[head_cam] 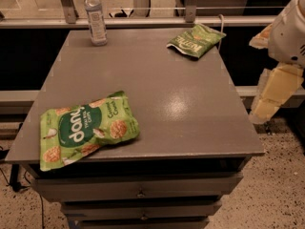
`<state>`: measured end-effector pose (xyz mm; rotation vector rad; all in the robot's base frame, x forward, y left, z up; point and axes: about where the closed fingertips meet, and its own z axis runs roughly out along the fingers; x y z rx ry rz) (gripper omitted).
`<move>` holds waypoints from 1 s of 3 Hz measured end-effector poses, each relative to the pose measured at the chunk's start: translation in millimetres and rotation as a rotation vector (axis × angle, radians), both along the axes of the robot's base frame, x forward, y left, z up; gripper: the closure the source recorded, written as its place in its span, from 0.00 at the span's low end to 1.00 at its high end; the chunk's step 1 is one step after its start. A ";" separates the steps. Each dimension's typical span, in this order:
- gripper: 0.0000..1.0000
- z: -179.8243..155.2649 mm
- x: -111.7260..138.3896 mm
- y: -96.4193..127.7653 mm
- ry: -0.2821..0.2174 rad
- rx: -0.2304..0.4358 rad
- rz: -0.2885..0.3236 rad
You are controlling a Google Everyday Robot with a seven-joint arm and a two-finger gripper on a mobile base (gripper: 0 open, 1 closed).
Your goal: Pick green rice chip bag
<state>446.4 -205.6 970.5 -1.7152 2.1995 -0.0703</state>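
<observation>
Reference: table, a grey top over a drawer unit.

1. Target. The green rice chip bag lies flat at the table's near-left corner with its printed face up. Its lower corner sits at or just over the front edge. Nothing touches it.

2. Gripper. The gripper hangs off the table's right side, beyond the edge and well apart from the target. It is fully open. It holds nothing that can be seen.

3. Far side. A smaller dark green bag lies at the far-right corner. A clear bottle stands upright at the far-left corner.

Probable faults from this state:
- Wrong item picked. The dark bag lies nearer the gripper than the target does.
- Target pushed off the table. A sideways or forward contact would slide the light bag over the front edge.
- Slipped grasp. The bag is puffy and smooth, so a shallow pinch may lose it.
- Arm strikes the table's right edge during a low crossing.
</observation>
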 end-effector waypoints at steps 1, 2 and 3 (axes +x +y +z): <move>0.00 -17.8 21.7 43.8 -0.020 0.081 0.068; 0.00 -40.8 47.5 103.3 -0.041 0.190 0.158; 0.00 -73.9 62.3 159.1 -0.028 0.302 0.233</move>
